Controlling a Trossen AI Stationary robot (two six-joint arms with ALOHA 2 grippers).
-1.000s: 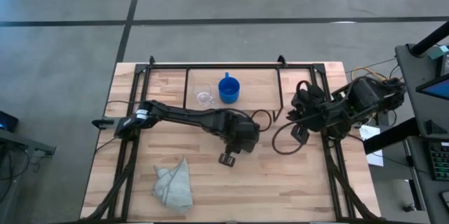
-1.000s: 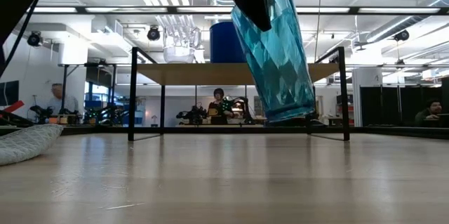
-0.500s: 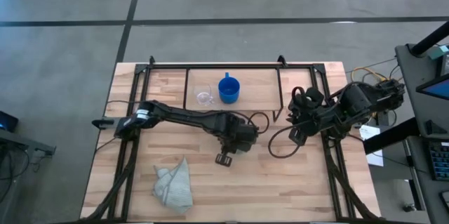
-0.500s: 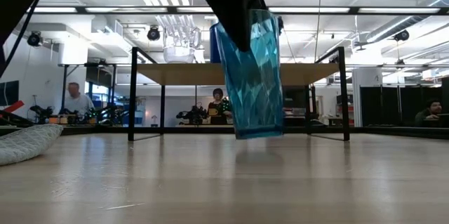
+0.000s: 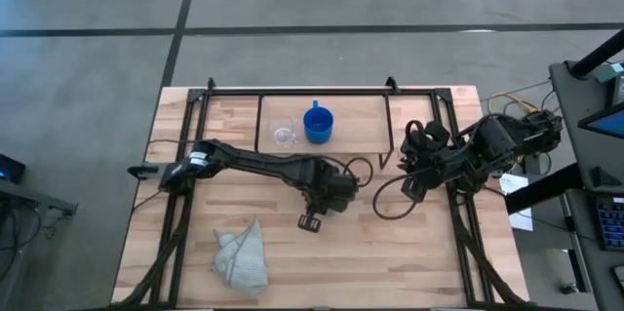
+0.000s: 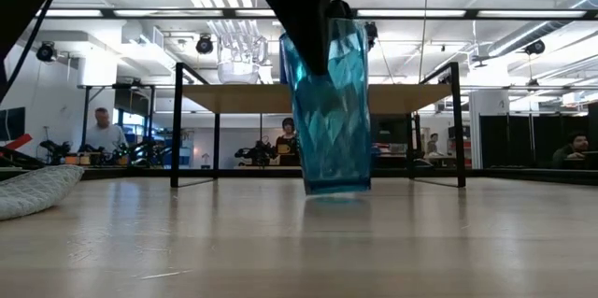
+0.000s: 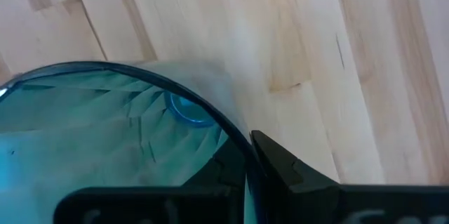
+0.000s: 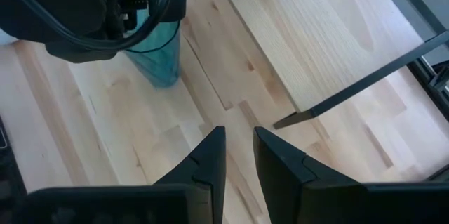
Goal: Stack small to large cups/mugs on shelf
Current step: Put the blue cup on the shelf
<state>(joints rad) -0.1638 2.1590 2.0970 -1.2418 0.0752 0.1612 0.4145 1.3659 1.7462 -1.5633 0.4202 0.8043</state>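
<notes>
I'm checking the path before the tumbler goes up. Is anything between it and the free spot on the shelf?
Nothing visible blocks it. The left gripper holds the teal tumbler in front of the shelf. The glass cup and blue mug sit left of centre, leaving the right part bare.

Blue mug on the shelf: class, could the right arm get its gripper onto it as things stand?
Probably yes. The right gripper waits empty by the shelf's right end; the blue mug sits uncovered, and the left gripper with the teal tumbler stays nearer the front.
</notes>
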